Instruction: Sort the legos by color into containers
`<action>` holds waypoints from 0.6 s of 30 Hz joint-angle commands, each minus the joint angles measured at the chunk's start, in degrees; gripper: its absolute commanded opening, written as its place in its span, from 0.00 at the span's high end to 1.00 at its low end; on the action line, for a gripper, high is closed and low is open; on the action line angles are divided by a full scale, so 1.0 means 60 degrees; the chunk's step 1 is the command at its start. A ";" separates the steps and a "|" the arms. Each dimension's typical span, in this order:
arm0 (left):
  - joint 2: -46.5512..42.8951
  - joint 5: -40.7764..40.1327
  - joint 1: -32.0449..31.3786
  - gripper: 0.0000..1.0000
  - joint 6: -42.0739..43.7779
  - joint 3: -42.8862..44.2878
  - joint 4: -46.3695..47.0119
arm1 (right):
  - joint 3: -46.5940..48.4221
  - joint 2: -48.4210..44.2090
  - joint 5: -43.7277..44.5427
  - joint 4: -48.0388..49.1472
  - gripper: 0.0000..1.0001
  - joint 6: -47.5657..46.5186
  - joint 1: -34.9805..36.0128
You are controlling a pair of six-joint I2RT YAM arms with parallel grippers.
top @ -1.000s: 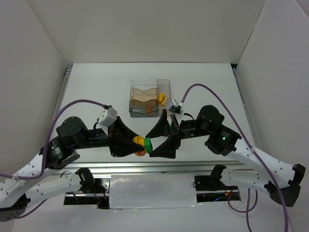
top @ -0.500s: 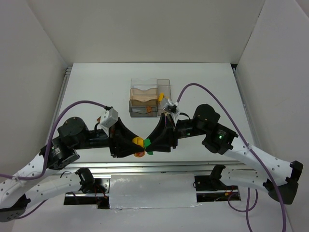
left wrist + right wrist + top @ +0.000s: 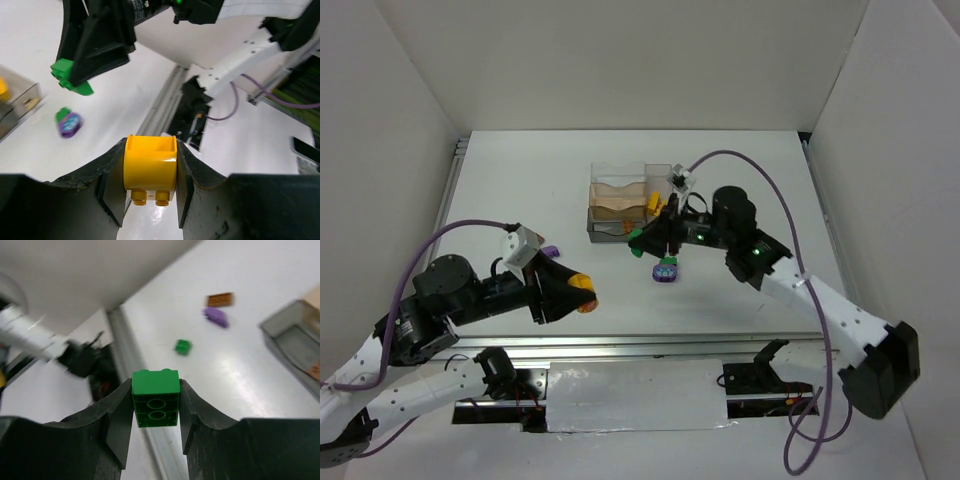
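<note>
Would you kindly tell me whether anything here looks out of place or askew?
Nothing looks damaged or spilled. Loose bricks lie unsorted on the table, among them a rounded purple piece near the containers.

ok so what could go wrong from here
The right gripper holds the green brick by its sides alone, so it might slip before reaching the containers. Those are small and joined, so a release off centre could land in the wrong one. The purple piece lies on the table below that gripper and could get knocked.
</note>
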 commanded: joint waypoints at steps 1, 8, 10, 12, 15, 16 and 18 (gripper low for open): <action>-0.0249 -0.2073 -0.0006 1.00 0.0235 0.0273 -0.0961 | 0.1490 0.2194 0.3406 -0.0374 1.00 -0.0249 -0.0076; -0.1215 -0.4288 -0.0006 1.00 -0.0073 -0.0634 -0.1725 | 0.5112 0.6361 0.8973 -0.1764 1.00 0.1099 -0.0047; -0.1552 -0.4434 0.0009 1.00 -0.0073 -0.0884 -0.1593 | 0.6664 0.7679 0.9593 -0.2394 1.00 0.1334 -0.0047; -0.1685 -0.4450 0.0009 1.00 -0.0073 -0.0841 -0.1709 | 0.8066 0.8848 1.0266 -0.3187 1.00 0.1305 -0.0032; -0.1992 -0.4362 0.0009 1.00 0.0044 -0.0987 -0.1578 | 0.9155 0.9920 1.0693 -0.3862 1.00 0.1217 -0.0018; -0.2051 -0.4420 0.0009 1.00 0.0059 -0.0973 -0.1607 | 0.9217 1.0070 1.0694 -0.3906 1.00 0.1188 -0.0032; -0.2081 -0.4450 0.0009 1.00 0.0103 -0.1016 -0.1578 | 0.9116 1.0290 1.0738 -0.3790 0.97 0.1202 -0.0032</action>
